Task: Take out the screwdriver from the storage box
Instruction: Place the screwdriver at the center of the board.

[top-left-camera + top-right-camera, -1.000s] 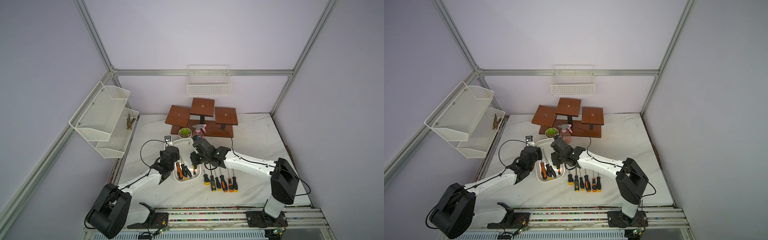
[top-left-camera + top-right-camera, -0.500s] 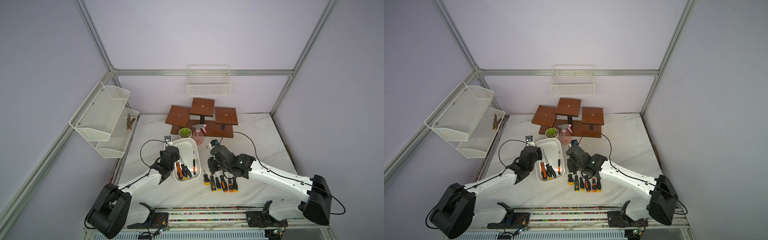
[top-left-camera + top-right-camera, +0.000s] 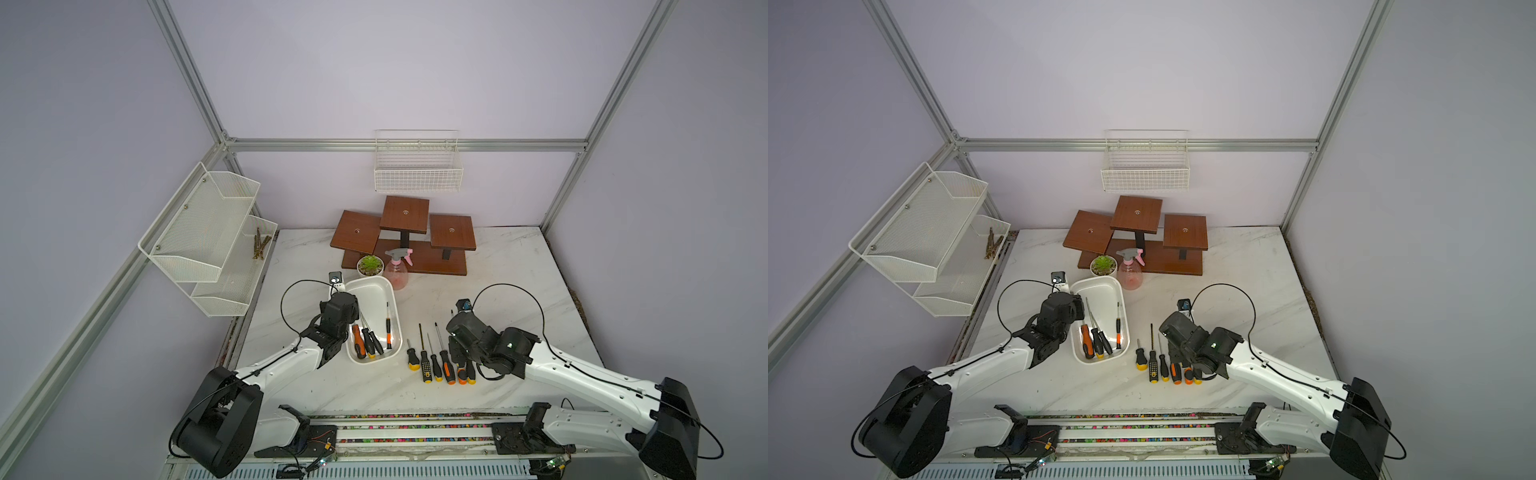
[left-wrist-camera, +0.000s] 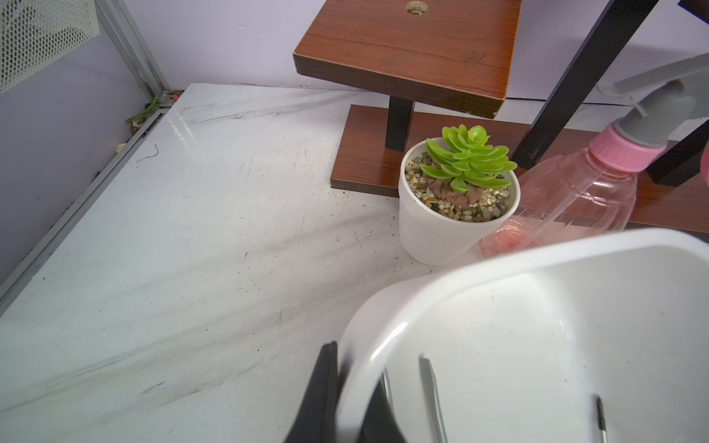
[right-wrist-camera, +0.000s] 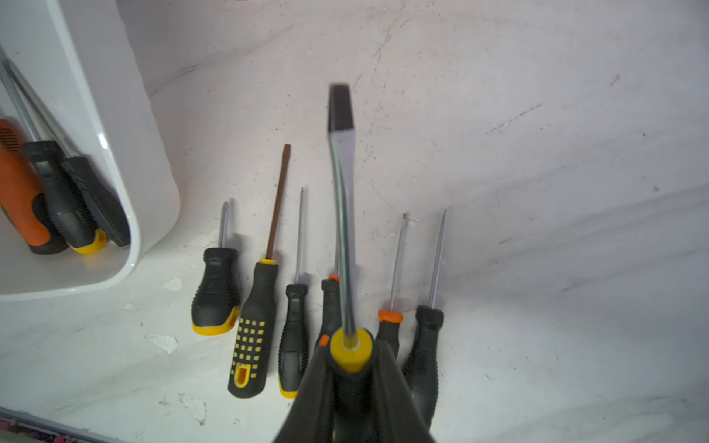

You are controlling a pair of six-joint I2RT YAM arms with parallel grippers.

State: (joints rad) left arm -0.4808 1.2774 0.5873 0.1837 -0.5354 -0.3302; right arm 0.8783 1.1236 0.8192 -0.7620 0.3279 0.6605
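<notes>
Screwdriver, the yellow-collared flat-blade one, hangs right of the storage box, directly over the row of screwdrivers on the table; lowered here, it could land across their handles and scatter them. My right pincer is clamped nearly shut on its handle; my left pincer pinches the box rim.

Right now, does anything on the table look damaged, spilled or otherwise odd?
Two small things: white flakes lie scattered on the table beside the row of screwdrivers, like chipped paint. In that row, one yellow-dotted screwdriver has a brown shaft, possibly rusty, while the others look silver. Nothing is spilled.
</notes>
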